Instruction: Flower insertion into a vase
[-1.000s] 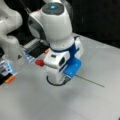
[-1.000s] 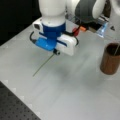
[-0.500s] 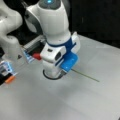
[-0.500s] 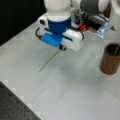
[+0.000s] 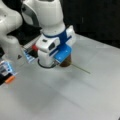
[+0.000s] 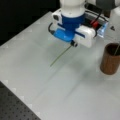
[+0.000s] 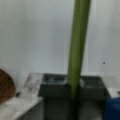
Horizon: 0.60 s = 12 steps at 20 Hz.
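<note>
My gripper (image 6: 73,44) is shut on a flower's thin green stem (image 6: 60,56), which sticks out roughly level from the fingers, its tip well above the white table. In the wrist view the stem (image 7: 78,45) runs straight up from between the dark fingers (image 7: 56,87). The dark brown vase (image 6: 110,60) stands upright at a front view's right, about a hand's width from the gripper. In a front view the vase (image 5: 67,62) is mostly hidden behind the blue gripper (image 5: 62,57), with the stem (image 5: 81,69) sticking out to the right. The vase's edge (image 7: 5,86) shows at the wrist view's left.
The base of the same white arm (image 5: 10,35) stands at a front view's left, with blue, red and orange gear (image 5: 7,72) beside it. A lit blue and red unit (image 6: 100,26) sits behind the gripper. A black perforated board (image 6: 15,105) borders the table's corner.
The gripper has moved with the stem toward the vase's side and slightly up; the stem's free end has travelled along with it.
</note>
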{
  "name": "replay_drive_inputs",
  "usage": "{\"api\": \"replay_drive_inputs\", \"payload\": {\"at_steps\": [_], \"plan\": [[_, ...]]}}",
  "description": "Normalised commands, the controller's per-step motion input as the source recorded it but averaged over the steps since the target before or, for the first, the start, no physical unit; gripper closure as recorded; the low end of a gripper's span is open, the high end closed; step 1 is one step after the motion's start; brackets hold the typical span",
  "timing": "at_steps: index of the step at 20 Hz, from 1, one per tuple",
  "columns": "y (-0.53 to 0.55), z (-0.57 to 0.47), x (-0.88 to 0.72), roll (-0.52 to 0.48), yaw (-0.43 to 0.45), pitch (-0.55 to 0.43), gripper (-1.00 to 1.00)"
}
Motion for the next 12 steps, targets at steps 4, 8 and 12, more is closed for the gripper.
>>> {"api": "replay_drive_inputs", "payload": {"at_steps": [4,8,12], "plan": [[0.35,0.05,-0.52,0.065,-0.177,-0.065,1.00],[0.48,0.00,-0.49,0.036,-0.117,-0.072,1.00],[0.53,-0.06,-0.48,0.055,-0.011,-0.084,1.00]]}}
